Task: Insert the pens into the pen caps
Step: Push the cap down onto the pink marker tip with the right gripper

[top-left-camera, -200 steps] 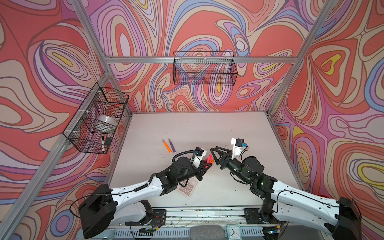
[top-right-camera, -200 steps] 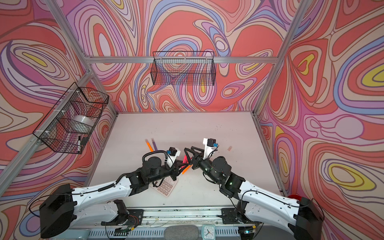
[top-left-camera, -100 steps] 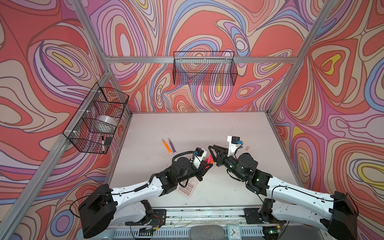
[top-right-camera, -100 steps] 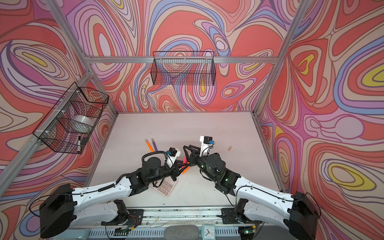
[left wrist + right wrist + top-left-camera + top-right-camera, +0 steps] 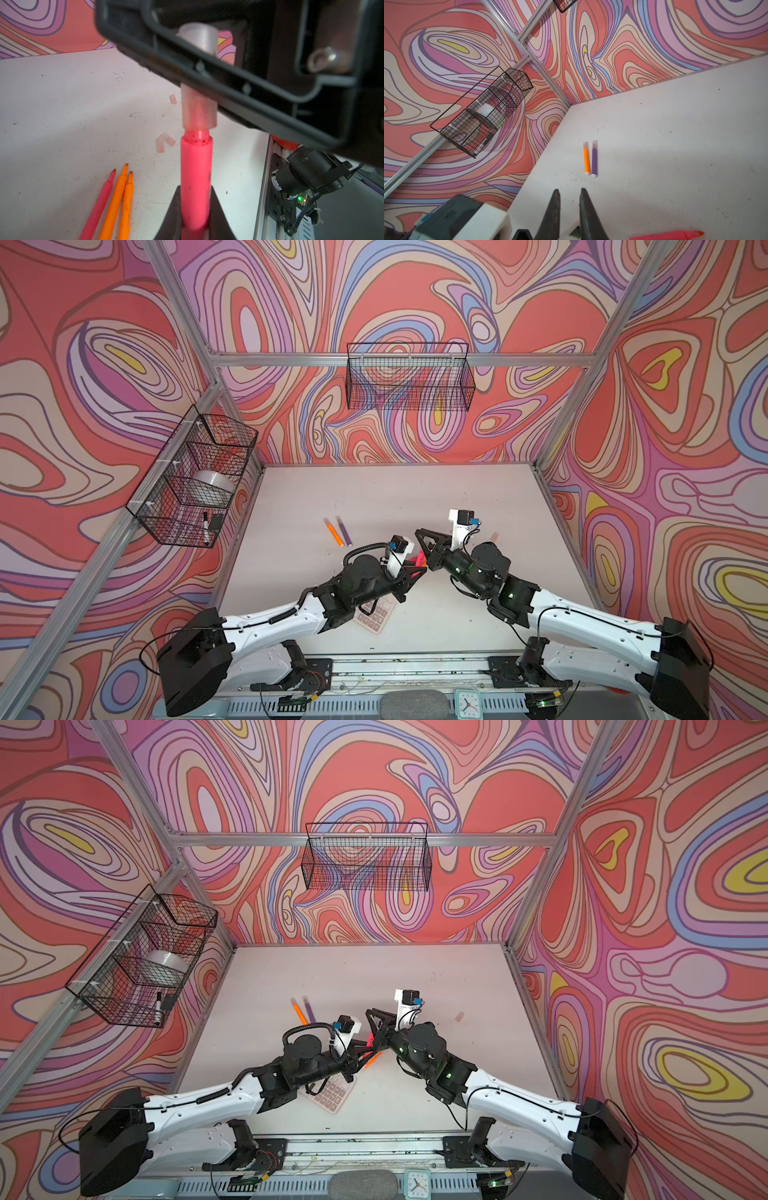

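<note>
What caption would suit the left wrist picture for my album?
Left gripper holds a neon pink pen, its tip inside a pale cap gripped by right arm's fingers.

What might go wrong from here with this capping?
The cap sits only partway on the pink pen, a bare neck showing; it may not seat fully.
The right pincer grips the cap crosswise, so an off-axis push might tilt it.
Much of the pink pen sticks out past the left pincer; pressure might lever it loose.

No legible writing that I can make out, calculator (image 5: 332, 1096) keys too blurred, small clock (image 5: 417, 1183) face too tiny to read
</note>
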Available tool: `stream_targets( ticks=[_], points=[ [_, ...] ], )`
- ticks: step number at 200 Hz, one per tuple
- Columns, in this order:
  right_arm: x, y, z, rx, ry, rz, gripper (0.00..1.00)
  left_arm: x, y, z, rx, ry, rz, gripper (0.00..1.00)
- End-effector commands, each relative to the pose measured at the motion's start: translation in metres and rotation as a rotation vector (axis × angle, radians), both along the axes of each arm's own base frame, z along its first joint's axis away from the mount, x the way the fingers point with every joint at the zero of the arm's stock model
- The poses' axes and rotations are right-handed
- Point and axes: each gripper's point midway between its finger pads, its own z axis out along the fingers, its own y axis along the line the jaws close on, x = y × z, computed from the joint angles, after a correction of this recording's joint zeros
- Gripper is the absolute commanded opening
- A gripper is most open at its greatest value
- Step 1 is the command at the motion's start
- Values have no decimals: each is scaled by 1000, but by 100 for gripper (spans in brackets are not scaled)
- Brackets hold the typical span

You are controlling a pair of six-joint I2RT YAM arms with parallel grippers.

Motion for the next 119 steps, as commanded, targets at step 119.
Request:
stream_targets(
  ticks=[119],
  points=[
    [-36, 32, -18, -223, -65, 299, 0, 19, 15, 75, -116, -15, 9, 0]
  ],
)
